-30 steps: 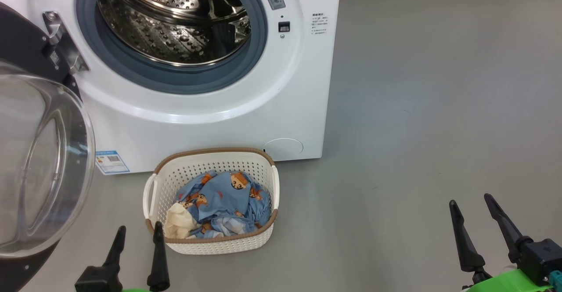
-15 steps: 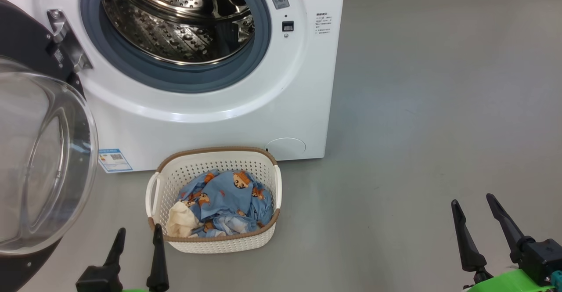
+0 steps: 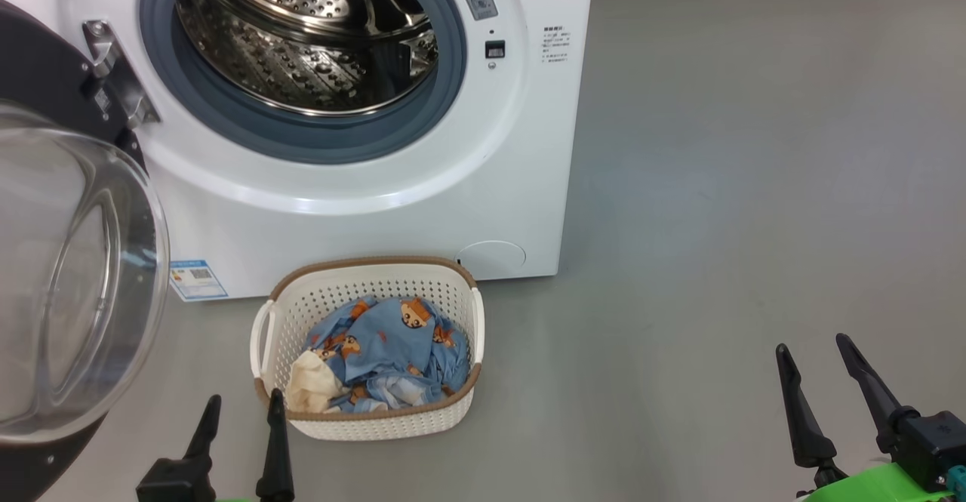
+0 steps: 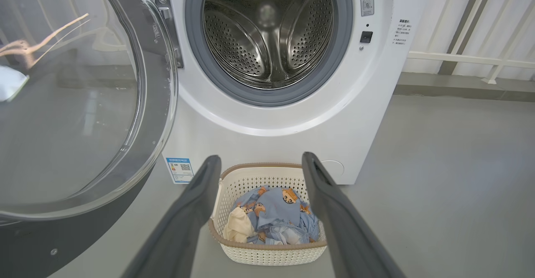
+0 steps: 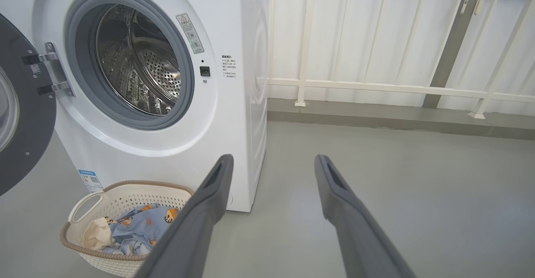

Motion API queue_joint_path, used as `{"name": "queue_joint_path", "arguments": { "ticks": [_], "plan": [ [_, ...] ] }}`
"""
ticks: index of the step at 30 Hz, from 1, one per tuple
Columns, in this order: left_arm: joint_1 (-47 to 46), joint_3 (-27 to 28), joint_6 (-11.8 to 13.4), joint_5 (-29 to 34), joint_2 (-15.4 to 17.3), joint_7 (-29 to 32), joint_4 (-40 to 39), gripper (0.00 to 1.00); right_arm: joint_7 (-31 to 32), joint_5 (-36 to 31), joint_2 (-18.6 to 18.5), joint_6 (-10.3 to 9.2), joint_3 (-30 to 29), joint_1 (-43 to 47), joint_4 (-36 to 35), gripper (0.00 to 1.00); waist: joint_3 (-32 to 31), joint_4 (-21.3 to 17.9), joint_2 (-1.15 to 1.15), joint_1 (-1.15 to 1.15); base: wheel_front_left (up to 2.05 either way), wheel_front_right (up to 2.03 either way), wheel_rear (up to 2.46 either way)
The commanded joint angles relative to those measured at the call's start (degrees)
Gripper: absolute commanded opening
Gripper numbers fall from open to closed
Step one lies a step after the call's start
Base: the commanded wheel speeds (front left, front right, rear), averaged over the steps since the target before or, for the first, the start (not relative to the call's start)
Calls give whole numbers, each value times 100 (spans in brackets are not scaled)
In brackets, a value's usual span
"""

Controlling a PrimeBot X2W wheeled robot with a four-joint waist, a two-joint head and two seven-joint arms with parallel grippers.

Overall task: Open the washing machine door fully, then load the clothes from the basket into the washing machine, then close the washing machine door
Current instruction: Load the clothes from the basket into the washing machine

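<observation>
**Both grippers open and empty; laundry lies in the basket before the open machine**

Nearest to me, my left gripper sits at the lower left of the head view. Its two dark fingers are spread apart with nothing between them, and the tips are just short of the basket's near wall. My right gripper is well off to the right above the bare grey floor, with its fingers likewise apart and empty.

Just past my left fingers the basket stands on the floor, cream-white and perforated, with a brown rim. In the left wrist view it shows between my two fingers. The clothes lie bunched inside it. Blue fabric with bear faces takes up most of the space, and a cream cloth piece is tucked into the near left corner.

On my left, the washing machine door is swung wide open on its metal hinge. Its clear glass bowl bulges toward me inside the black ring.

Behind the basket stands the washing machine. The basket is close to its lower front panel, between the blue sticker and the round cap; I cannot tell whether the two touch. Higher up, the grey gasket rings the perforated steel drum.

Farthest off, in the right wrist view, a white railing runs along behind the machine's right side.
</observation>
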Motion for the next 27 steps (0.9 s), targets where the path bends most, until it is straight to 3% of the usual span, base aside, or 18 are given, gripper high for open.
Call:
{"name": "queue_joint_path", "arguments": {
  "ticks": [1, 17, 27],
  "plan": [
    [-274, 176, 34, -53, 109, -39, -111, 100, -37, 13, -74, 9, 130, -28, -124, 100, -13, -6, 0, 0, 85, -104, 19],
    [-299, 61, -4, -60, 183, -51, -106, 100, -48, 18, -84, 9, 143, -28, -103, 100, -38, 9, 0, 0, 160, -171, 10],
    [-332, 33, 6, -85, 211, -97, -93, 100, -55, 39, -94, 9, 199, -78, -71, 100, -7, 14, 0, 0, 64, -64, 0]
  ]
}}
